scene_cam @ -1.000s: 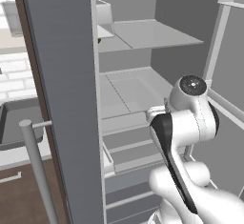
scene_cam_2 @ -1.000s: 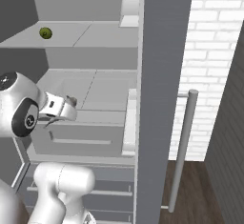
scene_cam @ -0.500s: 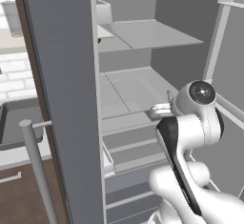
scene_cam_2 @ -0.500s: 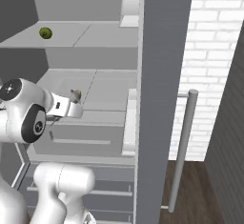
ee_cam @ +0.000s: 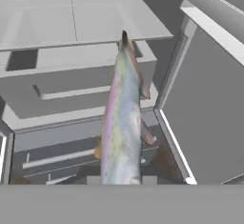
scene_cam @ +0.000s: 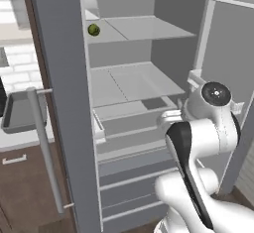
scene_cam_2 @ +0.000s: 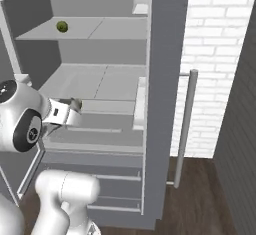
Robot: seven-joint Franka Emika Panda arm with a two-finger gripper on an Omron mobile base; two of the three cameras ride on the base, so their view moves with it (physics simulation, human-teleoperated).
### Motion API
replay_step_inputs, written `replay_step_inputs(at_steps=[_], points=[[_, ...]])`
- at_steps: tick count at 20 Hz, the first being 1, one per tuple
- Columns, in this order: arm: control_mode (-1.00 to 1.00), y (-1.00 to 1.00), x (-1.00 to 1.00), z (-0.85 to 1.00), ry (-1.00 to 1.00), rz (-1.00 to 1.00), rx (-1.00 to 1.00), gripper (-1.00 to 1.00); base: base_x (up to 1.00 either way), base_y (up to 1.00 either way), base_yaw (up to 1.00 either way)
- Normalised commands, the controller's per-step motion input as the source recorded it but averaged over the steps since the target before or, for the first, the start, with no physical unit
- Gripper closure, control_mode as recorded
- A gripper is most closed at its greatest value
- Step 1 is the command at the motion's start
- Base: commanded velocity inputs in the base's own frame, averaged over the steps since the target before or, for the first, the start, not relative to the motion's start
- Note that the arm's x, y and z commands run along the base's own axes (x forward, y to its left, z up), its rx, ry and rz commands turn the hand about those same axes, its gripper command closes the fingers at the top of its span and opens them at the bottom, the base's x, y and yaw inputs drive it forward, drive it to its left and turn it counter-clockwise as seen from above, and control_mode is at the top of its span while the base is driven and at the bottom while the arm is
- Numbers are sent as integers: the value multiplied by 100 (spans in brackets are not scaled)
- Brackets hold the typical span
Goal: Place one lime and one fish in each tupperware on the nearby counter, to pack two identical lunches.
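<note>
A silvery grey fish (ee_cam: 123,123) with a pinkish sheen runs lengthwise up the hand view, and my gripper (ee_cam: 121,180) is shut on its near end. In the right base view the gripper (scene_cam_2: 74,105) hangs in front of the open fridge's middle shelf, with a bit of the fish (scene_cam_2: 76,102) showing at its tip. One lime (scene_cam: 93,29) (scene_cam_2: 62,26) lies on the upper fridge shelf. A darker grey tupperware (scene_cam: 20,110) rests on the counter (scene_cam: 17,140) to the left of the fridge door.
The open fridge door (scene_cam: 62,103) with its long bar handle (scene_cam: 44,152) stands between the arm and the counter. Fridge shelves (scene_cam: 134,81) and drawers (scene_cam: 129,170) lie ahead. A brick wall (scene_cam_2: 210,54) is on the right.
The arm has drawn back from the middle shelf with the fish still gripped. Both base views have shifted, so the base has moved; the lime now shows in the left base view.
</note>
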Motion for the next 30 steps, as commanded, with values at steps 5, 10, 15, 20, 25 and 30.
replay_step_inputs(at_steps=[5,10,15,20,25,30], points=[[100,0,0,0,0,0,0,100,-100,4,17],[100,0,0,0,0,0,0,100,-77,71,58],[100,0,0,0,0,0,0,100,-16,81,77],[100,0,0,0,0,0,0,100,46,78,59],[100,0,0,0,0,0,0,100,100,56,24],[100,0,0,0,0,0,0,100,100,27,6]])
